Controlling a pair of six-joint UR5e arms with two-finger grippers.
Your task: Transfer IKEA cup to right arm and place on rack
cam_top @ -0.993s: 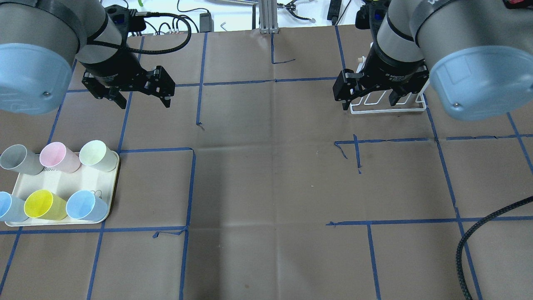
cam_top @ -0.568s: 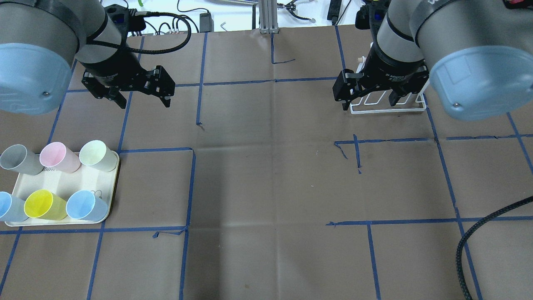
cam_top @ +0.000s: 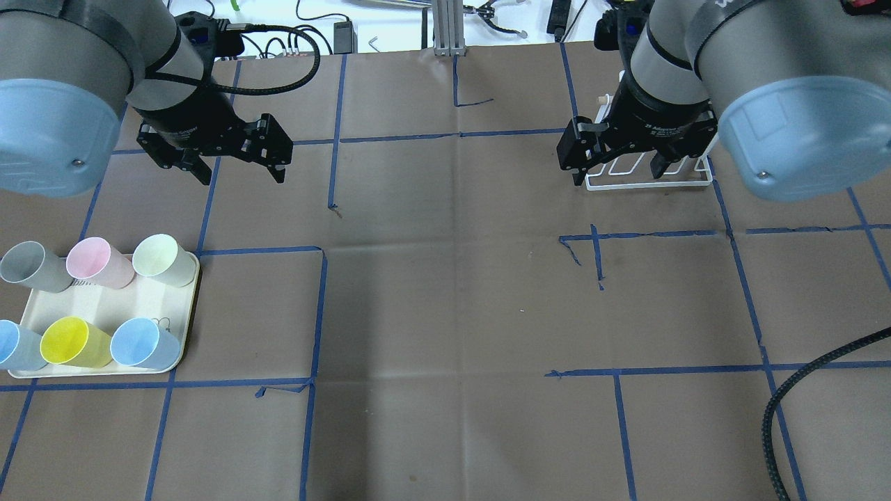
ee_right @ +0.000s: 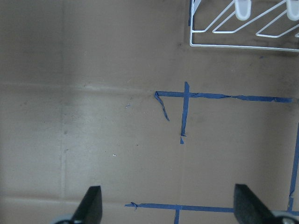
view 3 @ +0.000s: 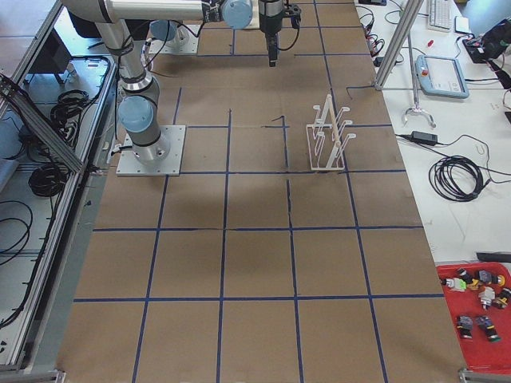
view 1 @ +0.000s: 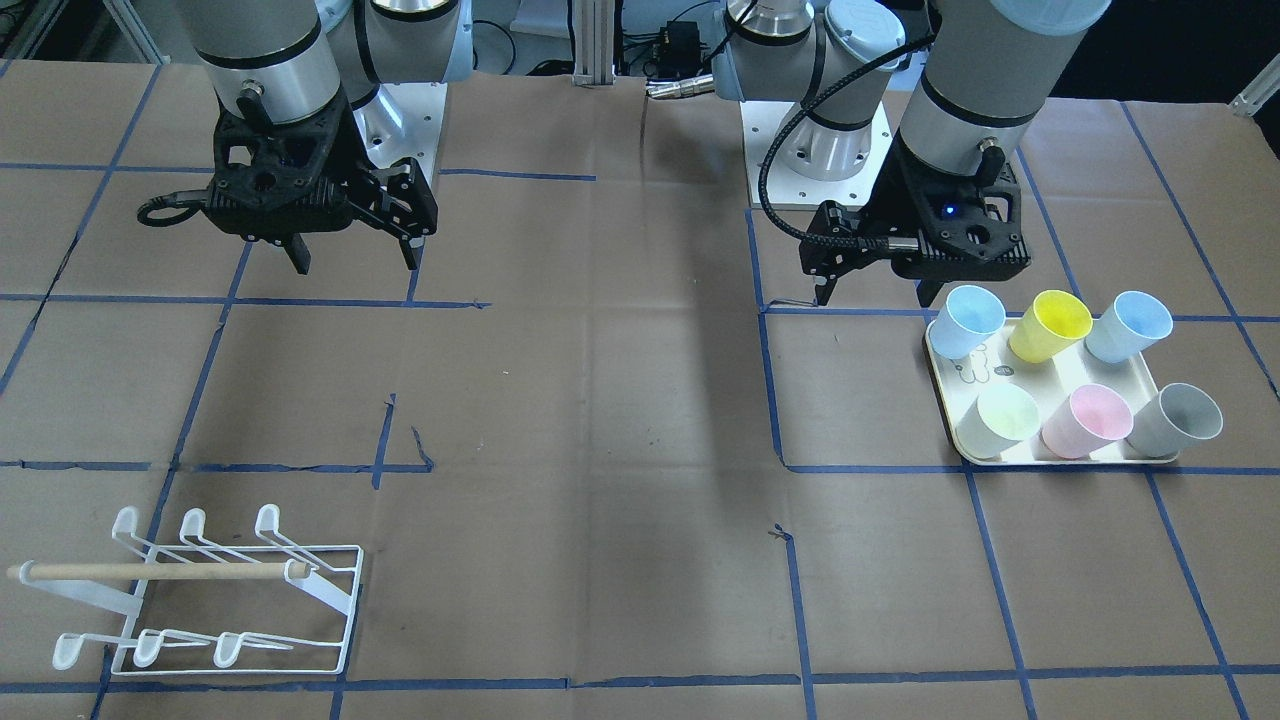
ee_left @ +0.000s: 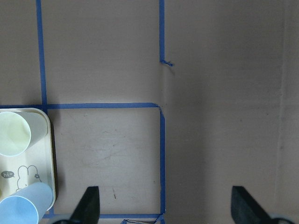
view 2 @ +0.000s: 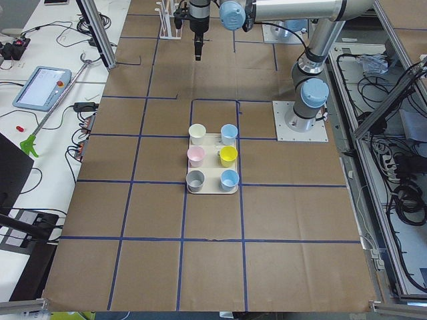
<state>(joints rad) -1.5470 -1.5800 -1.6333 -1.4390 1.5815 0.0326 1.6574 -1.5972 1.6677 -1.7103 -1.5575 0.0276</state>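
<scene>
Left black two-finger gripper (cam_top: pixel 241 170) has barely moved, fingers spread, empty, same as the right black two-finger gripper (cam_top: pixel 617 174). Pastel plastic cups (cam_top: pixel 163 259) stand on a cream rectangular tray (cam_top: pixel 115 306) off to the left fingers' outer side. They're probably light, thin and slippery, so pinch one rim wall gently.

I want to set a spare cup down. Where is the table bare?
Bare: the wide middle of the table, from the tray across to the rack. Crowded: the tray, filled by six cups. The rack's pegs are all free.
</scene>
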